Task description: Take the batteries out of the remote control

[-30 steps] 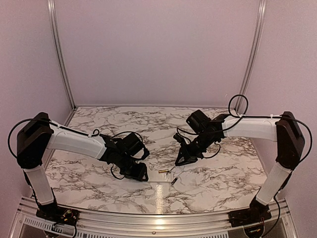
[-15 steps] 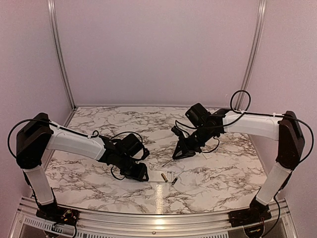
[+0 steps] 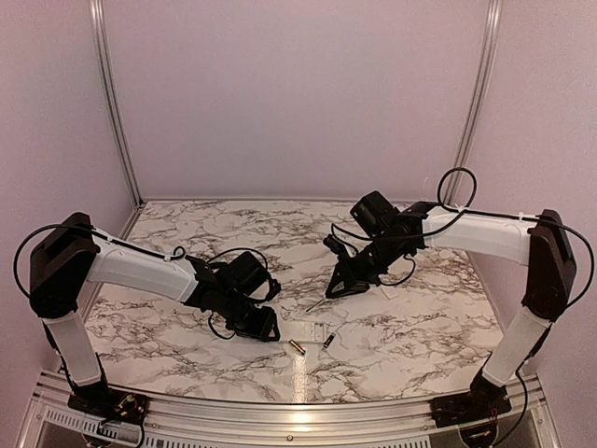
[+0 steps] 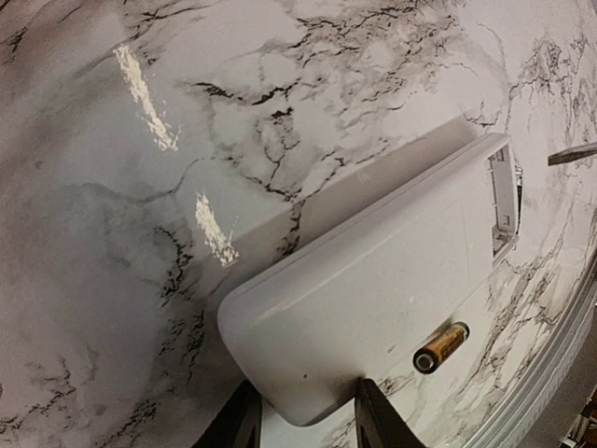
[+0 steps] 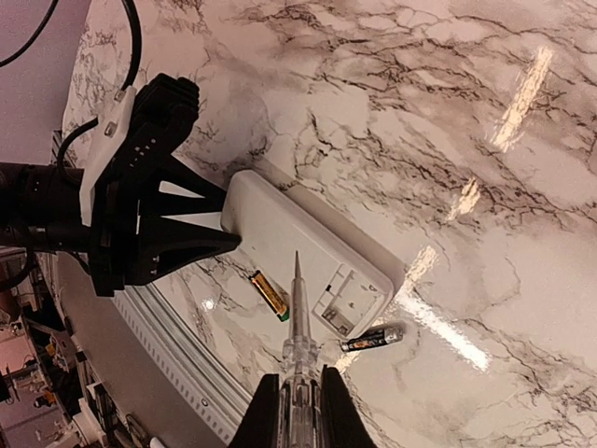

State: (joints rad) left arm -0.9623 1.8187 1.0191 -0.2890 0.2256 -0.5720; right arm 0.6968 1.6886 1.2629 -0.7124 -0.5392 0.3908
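The white remote control [image 4: 373,271] lies on the marble with its battery recess [image 5: 350,303] open and empty. My left gripper [image 4: 303,425] is shut on the remote's rounded end, one finger on each side. The golden-orange battery [image 5: 269,293] lies on the table beside the remote, toward the near edge. The dark battery with a gold end [image 5: 371,339] lies just past the recess end. My right gripper [image 5: 297,411] is shut on a thin grey rod [image 5: 297,299], held above the remote with its tip pointing down. In the top view the remote [image 3: 311,329] sits between both grippers.
The table's metal front rail [image 5: 177,373] runs close to the batteries. The left arm's black gripper body [image 5: 149,215] sits at the remote's far end in the right wrist view. Marble surface extends behind both arms.
My right gripper has lifted the rod up and back from the remote. The golden battery has rolled off the top of the remote toward the near edge. The left gripper has hardly moved.
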